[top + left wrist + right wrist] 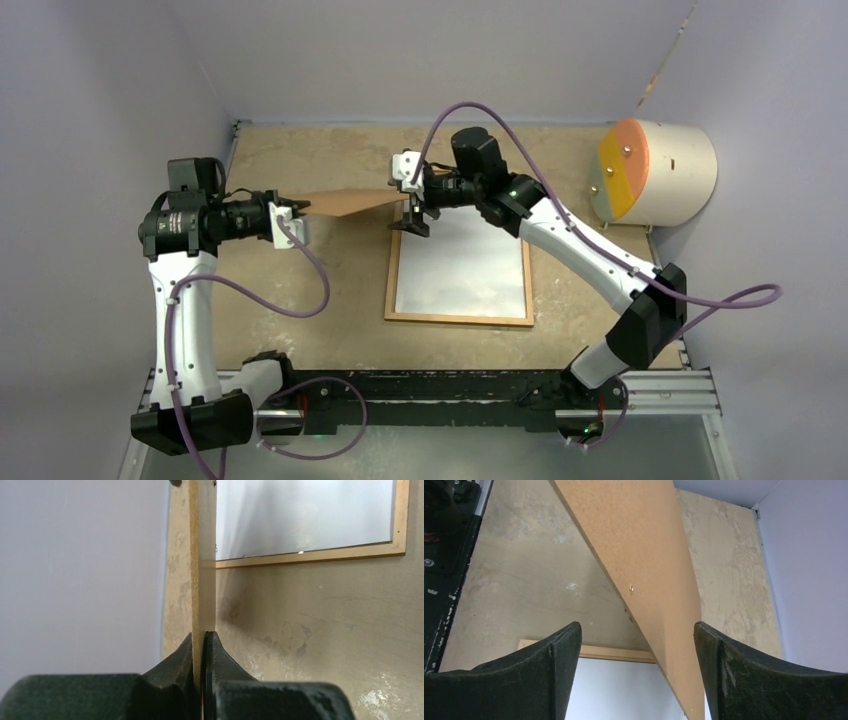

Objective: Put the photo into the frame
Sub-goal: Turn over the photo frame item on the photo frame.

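Thin orange-brown wooden frame [458, 319] flat on surface [340, 160], white-backed paper photo [462, 268] inside. L fingers [202, 647] clamped on plain brown backing board [350, 203], held up, long axis 9-to-3. R fingers [413, 222] apart, straddling its 3 o'clk end; frame approx 5 o'clk, below.

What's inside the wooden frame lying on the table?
A plain whitish sheet fills the frame. No picture shows on the side facing up, and its underside is hidden. The right gripper covers the sheet's far left corner.
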